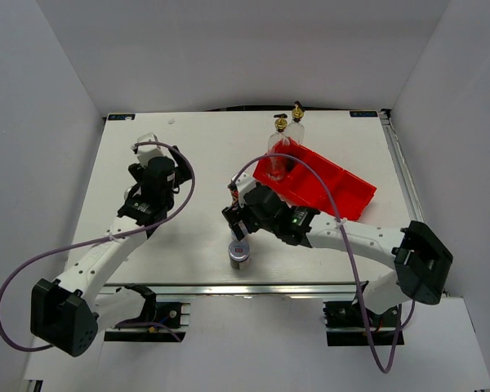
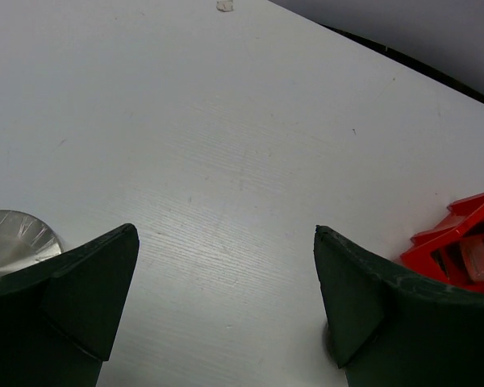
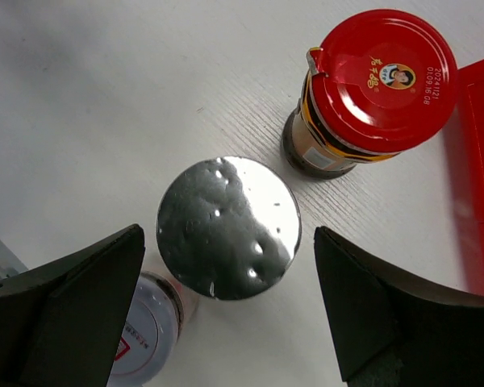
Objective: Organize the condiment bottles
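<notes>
Two clear glass bottles with gold spouts stand at the back: one looks to be in the red tray's far-left end, the other just behind it. A silver-capped shaker stands on the table near the front edge. My right gripper is open above it, a finger on each side, not touching. The dark red-lidded jar stands just beyond the shaker, mostly hidden by the arm in the top view. My left gripper is open and empty over bare table, with a second silver cap at its left finger.
The red three-compartment tray lies slanted at the centre right; its corner shows in the left wrist view and its edge in the right wrist view. A small white scrap lies far back on the table.
</notes>
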Robot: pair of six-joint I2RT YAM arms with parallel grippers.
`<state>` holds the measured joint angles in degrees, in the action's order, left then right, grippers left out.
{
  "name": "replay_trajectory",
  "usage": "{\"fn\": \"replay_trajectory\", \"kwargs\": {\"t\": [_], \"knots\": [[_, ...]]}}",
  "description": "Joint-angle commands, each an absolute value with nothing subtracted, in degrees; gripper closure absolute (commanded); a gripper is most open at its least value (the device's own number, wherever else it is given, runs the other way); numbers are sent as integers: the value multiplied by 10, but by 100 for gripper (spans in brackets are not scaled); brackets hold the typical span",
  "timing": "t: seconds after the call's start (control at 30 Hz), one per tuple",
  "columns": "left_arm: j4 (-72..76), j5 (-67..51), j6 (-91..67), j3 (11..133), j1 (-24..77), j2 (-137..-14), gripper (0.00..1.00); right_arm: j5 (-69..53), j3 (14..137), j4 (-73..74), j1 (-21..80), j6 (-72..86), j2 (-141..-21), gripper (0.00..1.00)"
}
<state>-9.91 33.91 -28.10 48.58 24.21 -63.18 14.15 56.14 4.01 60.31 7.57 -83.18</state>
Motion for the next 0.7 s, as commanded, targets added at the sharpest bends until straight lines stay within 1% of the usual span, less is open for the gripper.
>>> {"fn": "replay_trajectory", "kwargs": {"t": [0.0, 0.1, 0.17, 0.2, 0.23, 0.3, 0.33, 0.47, 0.53, 0.6, 0.67], "knots": [[-93, 332, -278, 476, 239, -607, 2, 191, 599, 6, 610, 110, -851, 11], [-100, 343, -274, 472, 239, -596, 2, 210, 604, -21, 613, 113, -871, 11], [-103, 344, -271, 469, 239, -582, 2, 221, 606, -31, 616, 115, -883, 16], [-105, 345, -270, 468, 239, -577, 2, 223, 609, -33, 617, 114, -886, 20], [-112, 348, -268, 466, 239, -570, 2, 223, 613, -35, 618, 110, -889, 31], [-121, 353, -267, 465, 239, -563, 2, 226, 613, -39, 623, 110, -887, 45], [-127, 353, -266, 462, 239, -560, 2, 228, 611, -43, 626, 109, -883, 58], [-133, 359, -265, 454, 239, -541, 2, 230, 607, -41, 630, 110, -838, 79], [-144, 364, -267, 454, 239, -535, 2, 233, 604, -35, 630, 98, -815, 82], [-145, 361, -267, 454, 239, -527, 2, 248, 588, -37, 630, 86, -774, 82], [-146, 352, -262, 451, 239, -522, 2, 309, 578, -20, 625, 81, -737, 84]]}}
